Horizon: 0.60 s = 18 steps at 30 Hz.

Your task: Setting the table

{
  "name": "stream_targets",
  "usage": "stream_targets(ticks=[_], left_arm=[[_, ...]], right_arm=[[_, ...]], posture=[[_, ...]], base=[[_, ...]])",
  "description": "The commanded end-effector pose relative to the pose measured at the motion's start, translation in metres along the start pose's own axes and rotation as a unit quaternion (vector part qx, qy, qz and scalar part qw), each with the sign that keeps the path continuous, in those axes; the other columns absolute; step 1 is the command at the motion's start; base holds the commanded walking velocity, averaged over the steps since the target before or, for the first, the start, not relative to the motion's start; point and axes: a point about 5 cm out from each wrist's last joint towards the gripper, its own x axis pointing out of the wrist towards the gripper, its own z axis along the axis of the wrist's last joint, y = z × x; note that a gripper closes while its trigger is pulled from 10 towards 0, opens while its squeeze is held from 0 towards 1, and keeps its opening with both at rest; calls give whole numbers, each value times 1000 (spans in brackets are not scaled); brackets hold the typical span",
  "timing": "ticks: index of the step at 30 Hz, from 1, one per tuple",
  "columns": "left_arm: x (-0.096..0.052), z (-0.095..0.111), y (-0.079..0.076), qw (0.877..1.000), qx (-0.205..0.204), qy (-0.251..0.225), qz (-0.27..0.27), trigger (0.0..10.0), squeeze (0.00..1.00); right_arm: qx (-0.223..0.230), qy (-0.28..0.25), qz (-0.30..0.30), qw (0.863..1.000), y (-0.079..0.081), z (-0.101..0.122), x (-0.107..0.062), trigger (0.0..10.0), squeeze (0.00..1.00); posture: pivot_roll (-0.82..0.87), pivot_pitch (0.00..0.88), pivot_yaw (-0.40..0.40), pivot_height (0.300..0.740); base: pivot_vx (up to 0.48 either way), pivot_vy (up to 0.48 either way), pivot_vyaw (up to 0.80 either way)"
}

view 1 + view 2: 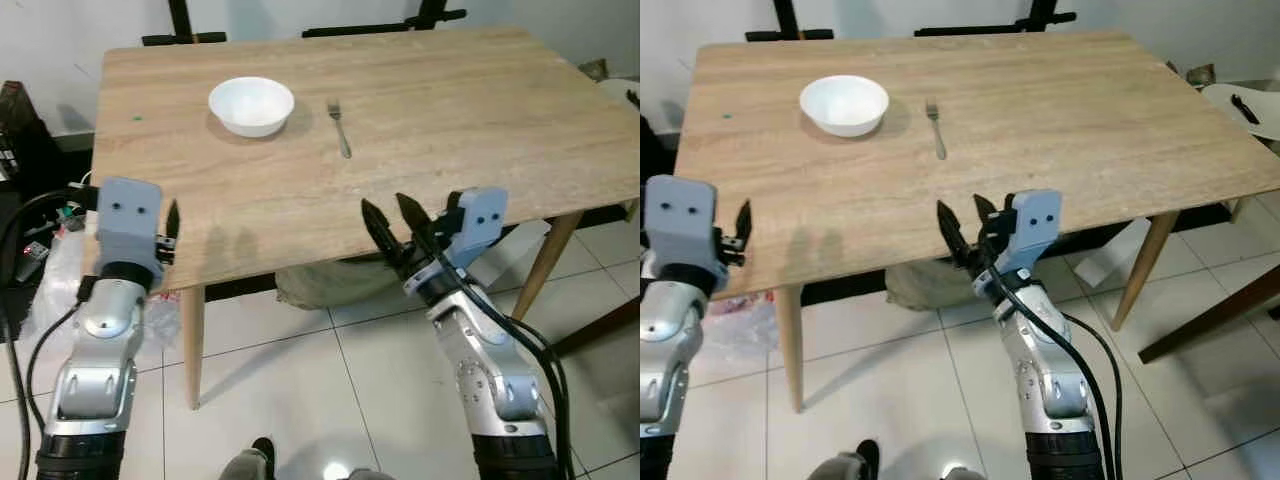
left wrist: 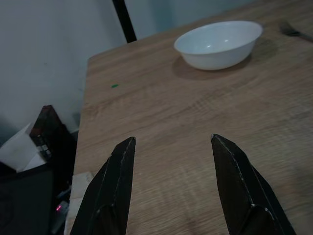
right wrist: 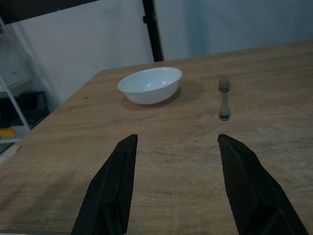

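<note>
A white bowl (image 1: pixel 251 104) sits on the far left part of the wooden table (image 1: pixel 450 120). A metal fork (image 1: pixel 340 128) lies just to its right, handle toward me. My left gripper (image 1: pixel 172 228) hovers at the table's near left edge, fingers (image 2: pixel 120 186) open and holding nothing. My right gripper (image 1: pixel 392 222) is at the near edge in the middle, also open and holding nothing, pointing toward the bowl (image 3: pixel 149 85) and fork (image 3: pixel 224 99).
The table's near edge runs just under both grippers. A bag (image 1: pixel 330 282) lies on the tiled floor beneath the table. Clutter and cables (image 1: pixel 40 230) stand at the left. A wooden chair part (image 1: pixel 600 325) is at the right.
</note>
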Motion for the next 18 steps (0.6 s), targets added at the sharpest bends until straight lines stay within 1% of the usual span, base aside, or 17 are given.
stream_targets(ticks=[1,8,18], left_arm=[[0,-2,-3,1000,4,1,-7,10000,0],[0,-2,-4,1000,5,0,-9,10000,0],[-1,-2,-5,1000,6,-2,-9,10000,0]], right_arm=[[1,3,-11,1000,-5,-2,-3,10000,0],[3,2,-11,1000,-5,-2,-3,10000,0],[10,5,11,1000,-2,-2,-3,10000,0]], posture=[[-71,54,17,740],[-72,59,18,740],[-72,67,16,740]], base=[[480,0,0],[480,0,0],[480,0,0]])
